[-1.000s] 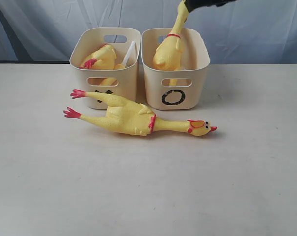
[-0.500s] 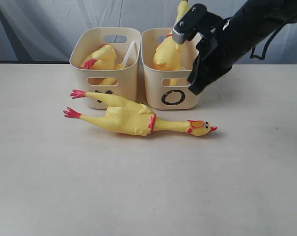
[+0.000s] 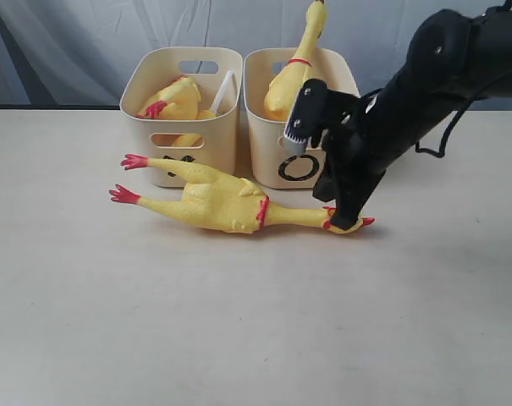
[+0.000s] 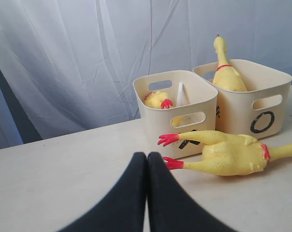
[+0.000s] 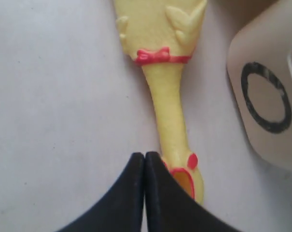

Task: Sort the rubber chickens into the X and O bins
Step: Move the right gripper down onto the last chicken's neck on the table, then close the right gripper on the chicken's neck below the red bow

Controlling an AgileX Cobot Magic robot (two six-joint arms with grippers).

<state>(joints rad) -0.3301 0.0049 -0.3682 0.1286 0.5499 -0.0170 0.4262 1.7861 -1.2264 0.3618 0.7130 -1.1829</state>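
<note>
upright chicken (image 3: 288,89) stands neck-up in the o bin (image 3: 268,161), second chicken (image 3: 175,97) lies in the x bin (image 3: 137,127) — both look sorted. large chicken (image 3: 222,203) lies flat on the desk (image 3: 239,321) just in front of the bins, unsorted. right tool (image 3: 345,222) sits over its head, jaws pressed together, gripping nothing — contact unclear. likely lining up on the neck; must open first. left tool (image 4: 146,155) closed, empty, apart from the feet.

Frontal exterior; nearer, low wrist views
</note>
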